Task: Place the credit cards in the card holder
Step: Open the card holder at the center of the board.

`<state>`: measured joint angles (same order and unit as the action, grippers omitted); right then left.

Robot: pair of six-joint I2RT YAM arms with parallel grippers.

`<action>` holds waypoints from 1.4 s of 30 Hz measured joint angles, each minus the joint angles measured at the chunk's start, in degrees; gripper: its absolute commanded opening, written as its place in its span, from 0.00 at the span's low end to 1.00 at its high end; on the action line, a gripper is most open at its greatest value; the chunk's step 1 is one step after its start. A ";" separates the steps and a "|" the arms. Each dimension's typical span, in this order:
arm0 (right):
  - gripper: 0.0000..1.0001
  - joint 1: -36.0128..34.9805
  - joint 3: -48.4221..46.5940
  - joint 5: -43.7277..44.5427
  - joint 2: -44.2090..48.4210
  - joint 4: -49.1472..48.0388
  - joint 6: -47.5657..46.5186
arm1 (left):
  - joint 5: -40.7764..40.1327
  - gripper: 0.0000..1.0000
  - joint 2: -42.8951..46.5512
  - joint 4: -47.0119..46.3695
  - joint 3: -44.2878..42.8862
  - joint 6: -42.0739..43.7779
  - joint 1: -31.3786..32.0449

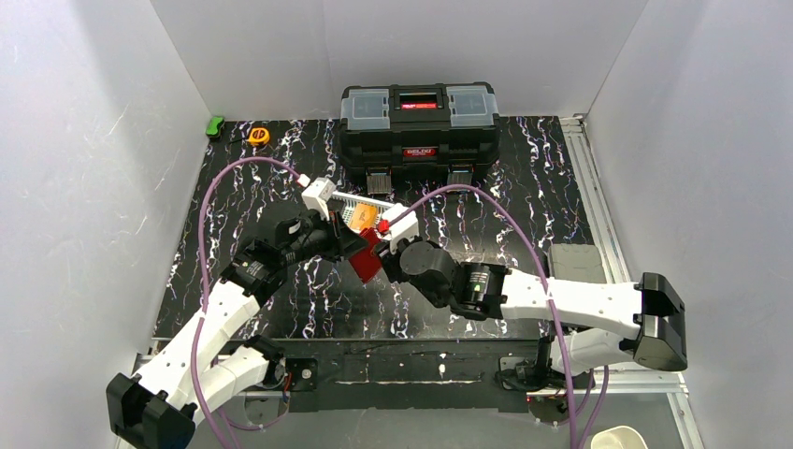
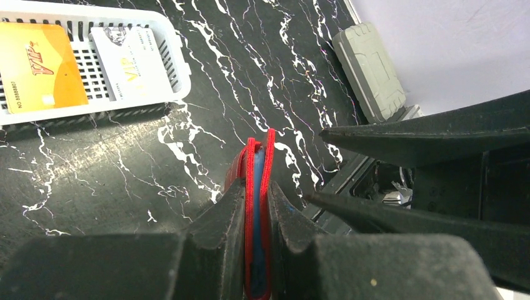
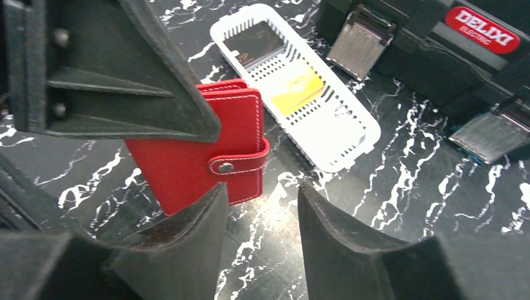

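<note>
Top view: small flat red leather-like folding card holder (image 1: 369,257) up off the dark marbled table (image 1: 524,187), mid-scene, just near of the white mesh plastic basket (image 1: 320,194). Grasped from the left by the left gripper (image 1: 353,245); right gripper (image 1: 391,251) close beside it on the right. Big black plastic toolbox (image 1: 418,122) at the far edge.

Left wrist view: holder edge-on, pinched tight between both fingers (image 2: 219,219). Strip of light blue between the red leaves, probably a card already inside. Orange plastic credit card (image 2: 37,65) and pale silver-grey credit card (image 2: 132,62) flat in the basket.

Right wrist view: jaws apart, nothing between them, holder just beyond the tips. Snap tab (image 3: 237,165) fastened across the holder's free edge. Black credit card (image 3: 253,50) at the basket's far end.

Handling, as a judgement: holder light, soft, likely to flex and slip; best held by the spine side, tab side left free; tab to be unsnapped before loading more. Cards thin, stiff, slick, flat on mesh, hard to pinch; better tipped against the basket wall and taken by the edges
</note>
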<state>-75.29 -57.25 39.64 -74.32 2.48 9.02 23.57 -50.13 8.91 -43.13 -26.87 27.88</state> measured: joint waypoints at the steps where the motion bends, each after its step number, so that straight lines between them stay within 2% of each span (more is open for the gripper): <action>1: 0.54 0.00 0.20 -0.81 0.35 0.00 0.15 | 0.00 0.00 0.00 -0.02 -0.02 -0.07 0.00; 8: 0.55 -0.20 0.22 -5.09 -0.57 -1.70 0.13 | 0.02 0.00 -0.04 0.04 -0.44 -0.63 0.00; 15: 0.54 -0.22 -1.66 -5.68 -5.62 -2.27 -0.42 | 0.52 0.00 -0.09 -0.02 -0.92 -1.29 0.00; 19: 0.44 -0.22 -2.49 -4.81 -6.54 -2.54 -1.38 | 0.63 0.00 -0.13 -0.07 -0.92 -1.51 -0.04; 23: 0.22 -0.52 -3.43 -3.06 -7.04 -3.28 -2.86 | 0.87 0.00 -0.13 -0.37 -0.92 -1.84 -0.13; 29: 0.01 -0.66 -3.52 -1.01 -7.17 -5.79 -4.42 | 0.92 0.00 -0.17 -0.72 -0.92 -2.36 -0.39; 42: 0.01 -0.61 -3.50 -0.81 -7.48 -6.10 -4.00 | 0.79 0.00 -0.24 -0.50 -0.92 -2.75 -0.44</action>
<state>-75.90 -60.75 38.83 -81.80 -3.62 5.02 24.36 -50.37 8.40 -44.05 -29.63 27.44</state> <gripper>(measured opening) 0.022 0.112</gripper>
